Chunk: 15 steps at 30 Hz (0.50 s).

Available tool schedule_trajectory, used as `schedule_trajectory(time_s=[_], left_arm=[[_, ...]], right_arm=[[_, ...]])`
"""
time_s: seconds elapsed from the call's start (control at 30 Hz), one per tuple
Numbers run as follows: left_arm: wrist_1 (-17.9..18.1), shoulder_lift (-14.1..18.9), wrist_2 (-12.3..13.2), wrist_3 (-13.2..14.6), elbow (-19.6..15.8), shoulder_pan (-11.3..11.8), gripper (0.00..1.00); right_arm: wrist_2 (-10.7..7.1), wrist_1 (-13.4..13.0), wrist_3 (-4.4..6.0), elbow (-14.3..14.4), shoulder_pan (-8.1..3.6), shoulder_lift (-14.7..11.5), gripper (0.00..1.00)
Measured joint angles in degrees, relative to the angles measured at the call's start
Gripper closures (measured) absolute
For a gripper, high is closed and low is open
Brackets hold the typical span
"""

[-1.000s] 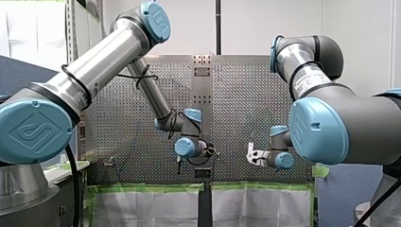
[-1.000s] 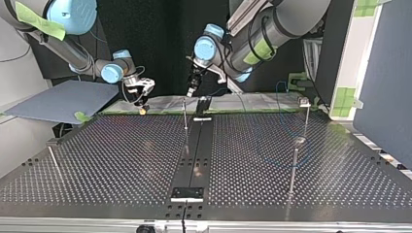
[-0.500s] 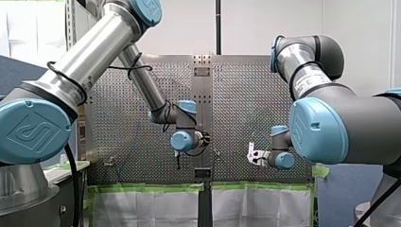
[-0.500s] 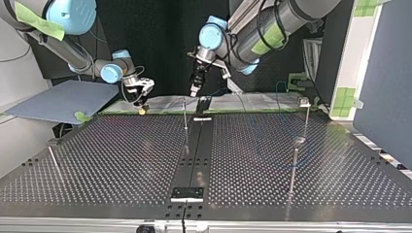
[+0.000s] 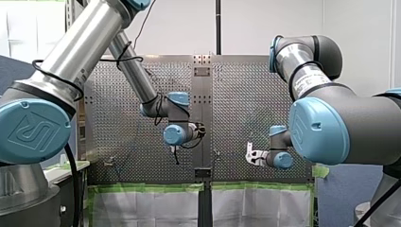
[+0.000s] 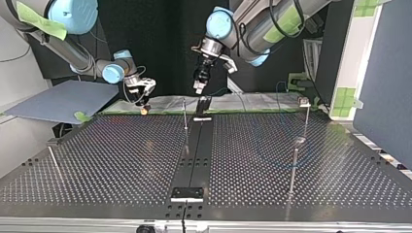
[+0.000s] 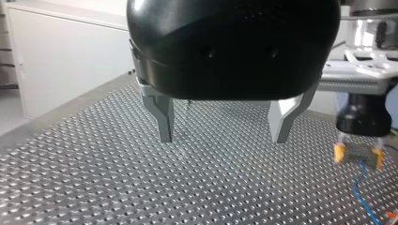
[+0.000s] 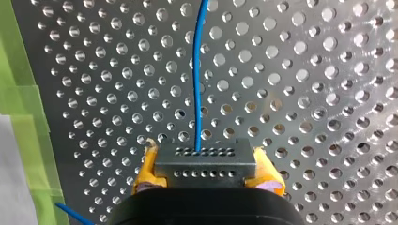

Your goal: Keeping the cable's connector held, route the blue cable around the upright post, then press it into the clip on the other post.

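Since a second ago my left arm has lifted and drifted toward the front view's left, while my right arm has kept its place. Nearest me, my right gripper point(image 8: 204, 161) clamps its yellow pads point(image 8: 146, 171) on both sides of the dark grey, hole-dotted connector block point(image 8: 220, 164), just over the perforated metal table point(image 8: 305, 93). The thin blue cable point(image 8: 199, 70) leaves the block and runs straight ahead across the holes. It looks light, limp and slippery, so I would pinch it gently a little way along from the connector. Farther off, my left gripper point(image 7: 222, 138) hangs with its bare metal fingers point(image 7: 164, 117) wide apart and nothing between them. Beyond stand thin upright metal posts point(image 6: 184, 114); I cannot tell how the cable lies among them.
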Motion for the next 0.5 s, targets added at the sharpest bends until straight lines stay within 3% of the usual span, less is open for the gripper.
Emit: schedule_trajectory(time_s=[0.17,0.5], left_arm=[[0.5,2.3,0.1,-1.2,-2.3,0.1,0.0],[0.4,7.2,0.0,-1.0,-7.2,0.2,0.0]], right_arm=[[0.02,0.4,-0.05,0.0,0.23,0.0,1.0],[0.26,1.3,-0.28,0.0,0.59,0.0,1.0]])
